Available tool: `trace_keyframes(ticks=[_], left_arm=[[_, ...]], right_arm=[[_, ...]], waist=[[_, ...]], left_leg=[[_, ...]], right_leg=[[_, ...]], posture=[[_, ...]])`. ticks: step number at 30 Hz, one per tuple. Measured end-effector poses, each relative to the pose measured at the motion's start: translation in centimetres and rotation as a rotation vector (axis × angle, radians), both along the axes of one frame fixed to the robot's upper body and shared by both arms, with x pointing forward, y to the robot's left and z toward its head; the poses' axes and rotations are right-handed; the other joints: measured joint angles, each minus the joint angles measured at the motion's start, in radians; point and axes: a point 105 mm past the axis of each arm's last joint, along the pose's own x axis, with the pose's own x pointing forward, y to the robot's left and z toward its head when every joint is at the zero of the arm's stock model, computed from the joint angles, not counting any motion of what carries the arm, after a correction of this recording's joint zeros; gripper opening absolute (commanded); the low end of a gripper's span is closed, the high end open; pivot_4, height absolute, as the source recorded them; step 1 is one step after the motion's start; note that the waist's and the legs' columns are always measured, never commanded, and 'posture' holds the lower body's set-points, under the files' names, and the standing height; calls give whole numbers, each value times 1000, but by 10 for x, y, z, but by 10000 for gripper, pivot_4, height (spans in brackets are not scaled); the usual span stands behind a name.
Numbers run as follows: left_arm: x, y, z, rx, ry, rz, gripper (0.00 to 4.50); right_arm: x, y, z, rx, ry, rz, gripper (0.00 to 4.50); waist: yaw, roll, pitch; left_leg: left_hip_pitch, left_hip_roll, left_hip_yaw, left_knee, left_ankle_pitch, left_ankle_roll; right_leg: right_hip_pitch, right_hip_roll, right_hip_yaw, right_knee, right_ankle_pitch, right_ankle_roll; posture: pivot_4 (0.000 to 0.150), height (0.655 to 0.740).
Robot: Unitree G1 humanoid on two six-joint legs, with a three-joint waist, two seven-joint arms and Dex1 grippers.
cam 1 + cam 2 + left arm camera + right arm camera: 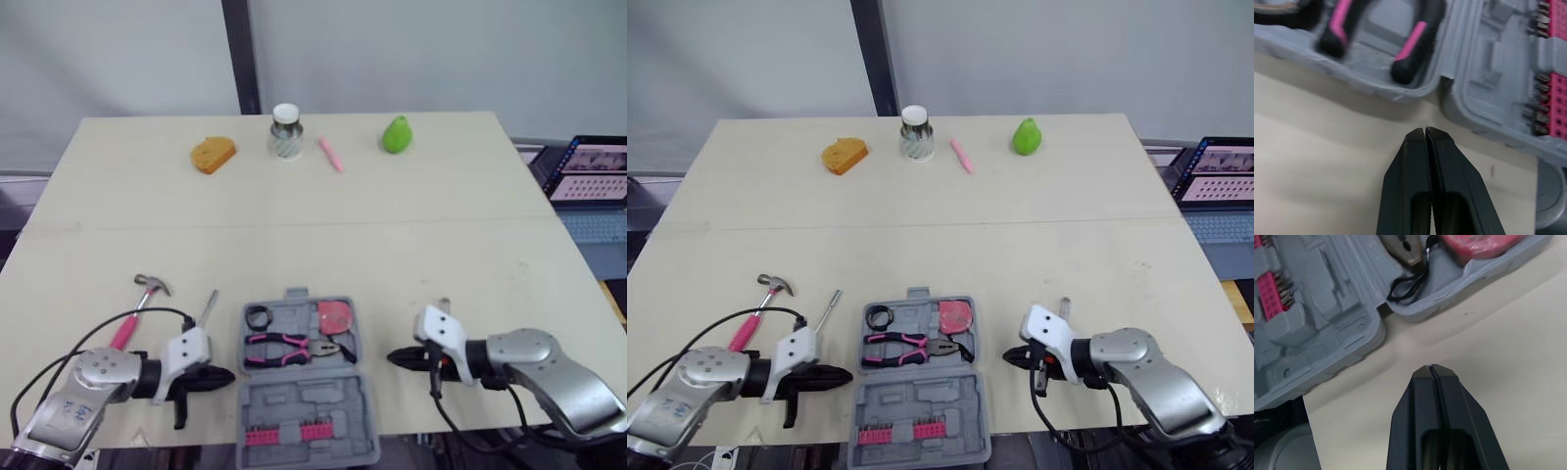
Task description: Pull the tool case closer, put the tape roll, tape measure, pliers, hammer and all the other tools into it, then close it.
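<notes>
table (294, 225) | tool case (323, 399) lay open at its near edge | left gripper (220, 375) just left of case, jaws pressed together; right gripper (395, 358) just right of it, jaws pressed together | hammer (137, 308) and screwdriver (208, 306) on table, left of case | pliers (289, 347), tape measure (335, 316), tape roll (259, 316) sat in far half

Both head views look forward and down from over the near edge of the counter (392, 245), covering its whole top; the wrist views sit low and close behind the left claw (1424, 131) and right claw (1431, 367); all four share the tool case (304, 399).
</notes>
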Motion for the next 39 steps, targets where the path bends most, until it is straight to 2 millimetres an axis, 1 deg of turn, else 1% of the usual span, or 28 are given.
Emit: trace_keyframes(ticks=[4, 9, 14, 20, 26, 31, 34, 39], left_arm=[[-2, -11, -4, -7, 7, -13, 1157], [8, -24, -4, -31, -34, 1, 1157], [14, -25, -3, -26, -46, 18, 1157], [29, -25, 0, -22, -89, 43, 1157], [52, -28, 5, -31, -158, 70, 1157], [70, -28, 10, -27, -227, 105, 1157], [76, -28, 11, -29, -239, 115, 1157], [77, -27, 11, -27, -246, 113, 1157]], right_arm=[[0, 14, -7, -2, 0, 35, 0], [-1, 28, -14, 22, 12, 51, 0], [3, 29, -16, 18, 7, 43, 0], [13, 30, -16, 27, -9, 5, 0], [32, 27, -10, 28, -54, -51, 0], [39, 27, -8, 32, -69, -74, 0], [39, 27, -8, 36, -69, -75, 0], [44, 28, -8, 42, -72, -87, 0]], waist=[[0, 0, 0], [6, 0, 0], [2, 0, 0], [2, 0, 0], [4, 0, 0], [2, 0, 0], [1, 0, 0], [0, 0, 0]], left_leg=[[0, 0, 0, 1, 0, 0], [0, 0, -1, 3, 0, 0], [0, 0, -1, 3, 0, 0], [0, 0, -2, 3, 2, 2], [0, 0, -2, 3, 2, 0], [0, 0, -1, 3, 2, 0], [0, 0, -1, 3, 2, 0], [0, 0, -1, 3, 3, 0]], right_leg=[[0, 0, 0, 1, 0, 0], [1, 0, 0, 2, 1, 1], [1, 0, 0, 3, 2, 1], [1, 0, 0, 4, 4, 0], [1, 0, 0, 4, 4, 0], [1, 0, 0, 4, 4, 0], [1, 0, 0, 4, 4, 0], [1, 0, 0, 4, 4, 0]], posture=[[1500, 7400], [1500, 7400], [1500, 7400], [1500, 7400], [1500, 7400], [1500, 7400], [1500, 7400], [1500, 7400]])
